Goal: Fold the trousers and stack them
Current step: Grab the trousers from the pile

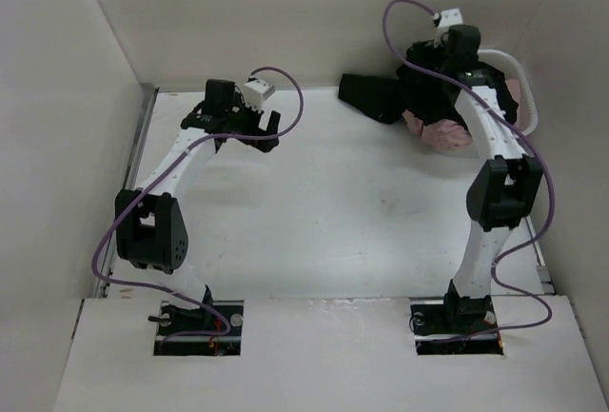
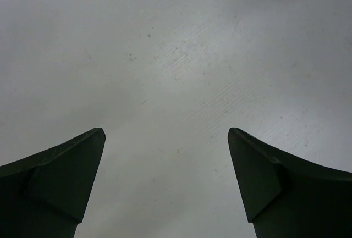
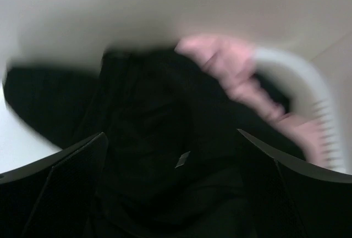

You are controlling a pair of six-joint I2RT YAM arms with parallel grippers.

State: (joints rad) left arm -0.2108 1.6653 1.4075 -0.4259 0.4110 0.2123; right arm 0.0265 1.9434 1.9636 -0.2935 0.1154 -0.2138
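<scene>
The tabletop (image 1: 333, 212) is seen nearest, between the two arms. Further out on the left, the left end effector (image 2: 165, 134) is held released, jaws spread wide, with nothing between them. At the far right corner, the right end effector (image 3: 170, 136) is poised over the trousers (image 1: 373, 96), likewise released and gripping nothing. The trousers are heaped there, tangled with a pink garment (image 1: 440, 134) against a white basket (image 1: 529, 98), and one black part is spilled leftward onto the tabletop. The fabric is judged soft, light and limp, so sagging is expected. A hold is best taken at the waistband or a hem, though neither can be made out
</scene>
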